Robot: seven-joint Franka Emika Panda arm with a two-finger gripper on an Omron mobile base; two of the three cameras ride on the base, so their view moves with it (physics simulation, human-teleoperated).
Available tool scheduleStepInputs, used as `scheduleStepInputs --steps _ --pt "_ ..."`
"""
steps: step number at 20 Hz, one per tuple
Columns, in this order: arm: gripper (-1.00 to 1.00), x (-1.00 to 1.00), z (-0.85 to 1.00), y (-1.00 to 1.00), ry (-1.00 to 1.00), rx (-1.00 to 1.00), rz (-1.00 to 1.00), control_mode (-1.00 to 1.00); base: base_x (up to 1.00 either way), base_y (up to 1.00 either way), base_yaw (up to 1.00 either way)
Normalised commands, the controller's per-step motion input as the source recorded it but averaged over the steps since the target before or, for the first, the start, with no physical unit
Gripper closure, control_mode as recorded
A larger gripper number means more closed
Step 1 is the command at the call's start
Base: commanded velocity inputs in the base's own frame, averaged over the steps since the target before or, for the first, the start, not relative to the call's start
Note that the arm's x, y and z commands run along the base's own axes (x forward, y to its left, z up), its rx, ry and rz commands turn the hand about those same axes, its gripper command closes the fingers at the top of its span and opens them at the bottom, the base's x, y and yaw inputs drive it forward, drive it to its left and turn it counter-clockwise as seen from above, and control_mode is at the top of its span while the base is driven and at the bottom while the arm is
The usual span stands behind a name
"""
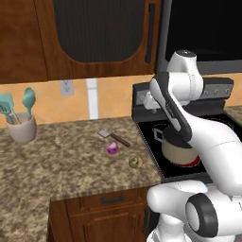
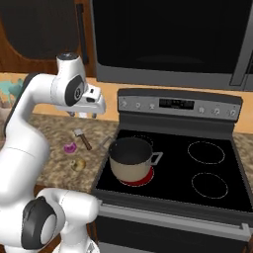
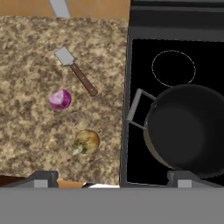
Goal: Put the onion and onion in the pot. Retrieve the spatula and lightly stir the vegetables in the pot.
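Observation:
On the granite counter lie a purple onion (image 3: 60, 99) (image 1: 112, 149) and a tan onion (image 3: 86, 141) (image 1: 135, 162), close together. Just behind them rests the spatula (image 3: 75, 70) (image 1: 113, 137), grey blade and brown handle. The beige pot (image 2: 130, 160) (image 3: 188, 127) stands on the stove's front left burner; its dark inside holds nothing. My gripper (image 3: 113, 179) (image 2: 83, 114) hangs open, high above the counter's edge between the onions and the pot, holding nothing. In the left base view my arm hides part of the pot (image 1: 178, 152).
A beige holder (image 1: 21, 128) with teal utensils stands at the counter's back left. The black stove top (image 2: 207, 168) has bare burners to the right of the pot. The stove's control panel (image 2: 178, 104) and a dark microwave (image 2: 168, 39) rise behind.

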Motion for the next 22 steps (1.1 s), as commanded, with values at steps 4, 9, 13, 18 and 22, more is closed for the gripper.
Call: scheduleStepInputs --steps 4,9,13,18,22 --pt "-1.00 0.04 0.00 0.08 0.00 0.00 0.00 -1.00 0.21 0.01 0.00" --pt "-1.00 -0.08 -0.17 0.49 0.00 -0.01 0.01 -1.00 0.00 0.00 0.00" --pt "-1.00 -0.17 -0.46 0.46 0.00 -0.02 0.00 -1.00 0.00 0.00 0.00" --pt "-1.00 -0.06 -0.66 0.32 0.00 -0.04 0.00 -1.00 0.00 0.00 0.00" --pt "-1.00 -0.02 -0.67 0.31 0.01 -0.06 0.00 -1.00 0.00 0.00 0.00"
